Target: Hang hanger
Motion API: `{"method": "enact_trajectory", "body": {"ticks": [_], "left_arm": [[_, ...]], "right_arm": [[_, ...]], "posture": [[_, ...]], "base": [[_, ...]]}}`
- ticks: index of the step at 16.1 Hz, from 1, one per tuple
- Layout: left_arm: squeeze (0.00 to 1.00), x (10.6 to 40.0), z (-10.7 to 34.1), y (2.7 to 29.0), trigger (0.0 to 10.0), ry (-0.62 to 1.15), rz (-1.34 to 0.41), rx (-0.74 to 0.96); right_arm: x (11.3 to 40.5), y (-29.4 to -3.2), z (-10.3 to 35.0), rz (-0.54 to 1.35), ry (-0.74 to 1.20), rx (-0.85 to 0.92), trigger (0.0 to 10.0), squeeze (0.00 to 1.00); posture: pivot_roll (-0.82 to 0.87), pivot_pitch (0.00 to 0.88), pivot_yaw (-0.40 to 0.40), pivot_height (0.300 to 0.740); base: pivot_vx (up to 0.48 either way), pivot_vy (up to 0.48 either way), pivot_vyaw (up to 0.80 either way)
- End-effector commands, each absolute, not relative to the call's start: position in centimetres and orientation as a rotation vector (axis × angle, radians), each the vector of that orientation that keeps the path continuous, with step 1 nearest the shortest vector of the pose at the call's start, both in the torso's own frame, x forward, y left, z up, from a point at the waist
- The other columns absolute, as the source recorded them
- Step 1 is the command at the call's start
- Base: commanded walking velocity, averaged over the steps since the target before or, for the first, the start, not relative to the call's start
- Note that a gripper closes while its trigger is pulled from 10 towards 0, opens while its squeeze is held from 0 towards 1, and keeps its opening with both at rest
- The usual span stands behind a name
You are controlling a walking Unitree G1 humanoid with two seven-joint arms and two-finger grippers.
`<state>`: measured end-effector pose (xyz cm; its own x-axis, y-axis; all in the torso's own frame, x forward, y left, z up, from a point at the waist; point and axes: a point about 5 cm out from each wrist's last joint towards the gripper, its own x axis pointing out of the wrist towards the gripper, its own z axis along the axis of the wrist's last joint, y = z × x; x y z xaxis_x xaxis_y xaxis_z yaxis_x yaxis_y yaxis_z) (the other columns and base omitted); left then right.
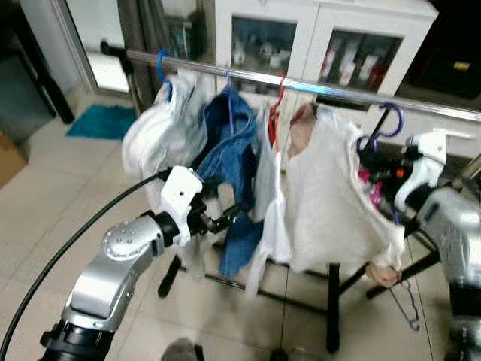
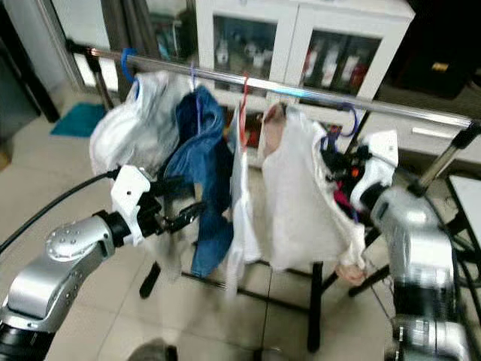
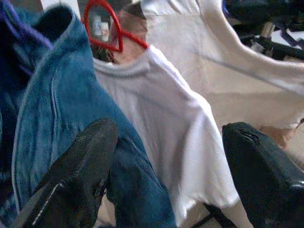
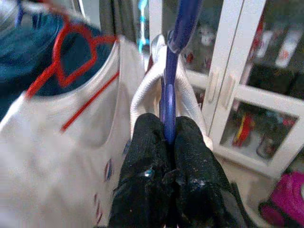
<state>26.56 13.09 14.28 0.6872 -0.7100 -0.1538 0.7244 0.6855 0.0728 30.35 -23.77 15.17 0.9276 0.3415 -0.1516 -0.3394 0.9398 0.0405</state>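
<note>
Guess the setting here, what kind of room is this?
Probably a home living or utility area used for drying laundry: a free-standing clothes rail hung with shirts on hangers, a white glass-door cabinet behind it, and a tiled floor.

crowded rail [image 1: 316, 86], hung clothes [image 1: 323, 195] blocking, bare stretch at right end

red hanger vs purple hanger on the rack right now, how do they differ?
The red hanger has its hook over the rail; the purple hanger sits with its hook below the rail, not yet on it.
The red hanger hangs free of both grippers; the purple hanger is pinched in the right gripper.
The left gripper is open, near the blue garment.
Both hangers carry a white top.
</note>
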Motion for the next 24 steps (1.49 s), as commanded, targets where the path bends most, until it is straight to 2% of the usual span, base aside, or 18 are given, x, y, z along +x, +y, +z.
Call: {"method": "enact_trajectory", "body": {"ticks": [1, 7, 14, 15, 17, 19, 24], "left_arm": [[0.00, 26.3, 14.2, 13.1, 10.0, 0.119, -0.803, 0.143], [0.00, 26.0, 13.8, 13.7, 10.0, 0.125, -0.781, 0.137], [0.00, 25.7, 13.5, 13.6, 10.0, 0.124, -0.768, 0.132], [0.00, 25.6, 13.4, 13.5, 10.0, 0.126, -0.770, 0.117], [0.00, 25.5, 13.4, 13.3, 10.0, 0.116, -0.780, 0.102], [0.00, 25.5, 13.4, 13.3, 10.0, 0.115, -0.780, 0.097], [0.00, 25.9, 12.9, 13.5, 10.0, 0.141, -0.747, 0.123]], "right_arm": [[29.8, -23.5, 15.5, 0.333, 0.153, 0.004, 0.0, 0.00], [26.2, -20.4, 13.0, 0.192, 0.206, 0.051, 0.0, 0.00], [24.3, -18.4, 11.5, 0.096, 0.274, 0.065, 0.0, 0.00], [24.1, -17.9, 11.5, 0.116, 0.286, 0.072, 10.0, 0.00], [24.0, -17.4, 11.5, 0.140, 0.297, 0.057, 10.0, 0.00], [23.9, -17.4, 11.6, 0.123, 0.297, 0.083, 10.0, 0.00], [24.7, -16.8, 13.2, 0.147, 0.220, 0.006, 10.0, 0.00]], "posture": [[0.04, 0.000, -0.033, 0.740], [0.04, 0.000, -0.059, 0.740], [0.04, 0.000, -0.068, 0.740], [0.04, 0.000, -0.066, 0.740], [0.03, 0.000, -0.069, 0.740], [0.04, 0.000, -0.071, 0.740], [0.04, 0.000, -0.076, 0.740]], "base": [[-0.304, 0.000, 0.00], [-0.308, 0.000, 0.00], [-0.248, 0.000, 0.00], [0.000, 0.000, 0.00], [0.000, 0.240, 0.00], [0.000, 0.480, -0.74], [0.000, 0.362, -0.57]]}}
